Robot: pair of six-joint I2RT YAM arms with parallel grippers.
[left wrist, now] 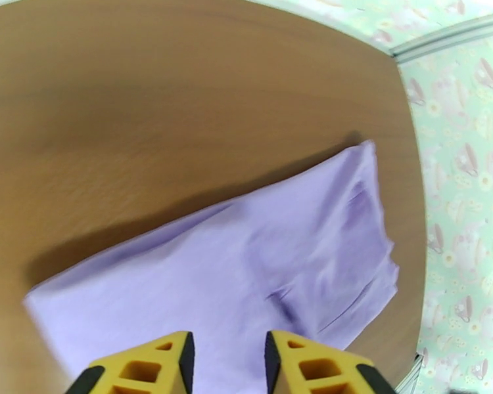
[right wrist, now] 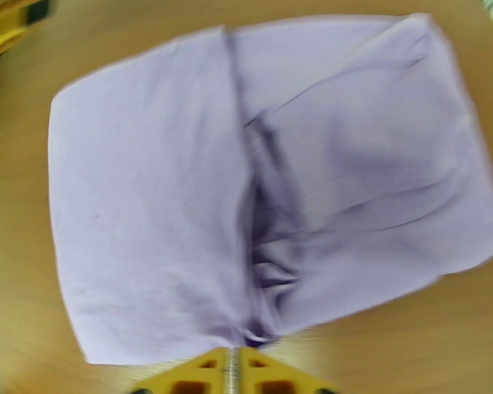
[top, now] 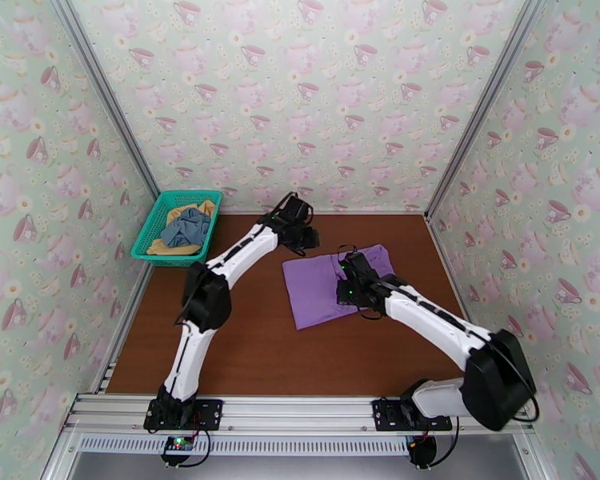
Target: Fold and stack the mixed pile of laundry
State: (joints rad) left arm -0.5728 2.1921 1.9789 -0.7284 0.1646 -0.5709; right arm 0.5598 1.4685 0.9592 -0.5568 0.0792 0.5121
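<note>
The purple T-shirt (top: 316, 294) lies folded flat on the brown table, right of the middle; no pale print faces up. My right gripper (top: 350, 288) is over its middle. In the right wrist view its fingers (right wrist: 232, 366) are pressed together at the shirt's (right wrist: 148, 211) near edge, where creases bunch toward the tips. My left gripper (top: 304, 236) hovers by the shirt's far left corner, and its yellow fingers (left wrist: 230, 362) stand apart above the cloth (left wrist: 246, 270) with nothing between them. The grey-blue piece (top: 186, 226) and the mustard-yellow piece (top: 176, 249) lie in the basket.
The teal mesh basket (top: 154, 226) stands at the table's far left corner. Patterned walls enclose the table on three sides. Bare brown tabletop (top: 244, 346) stretches in front of the shirt and to its left.
</note>
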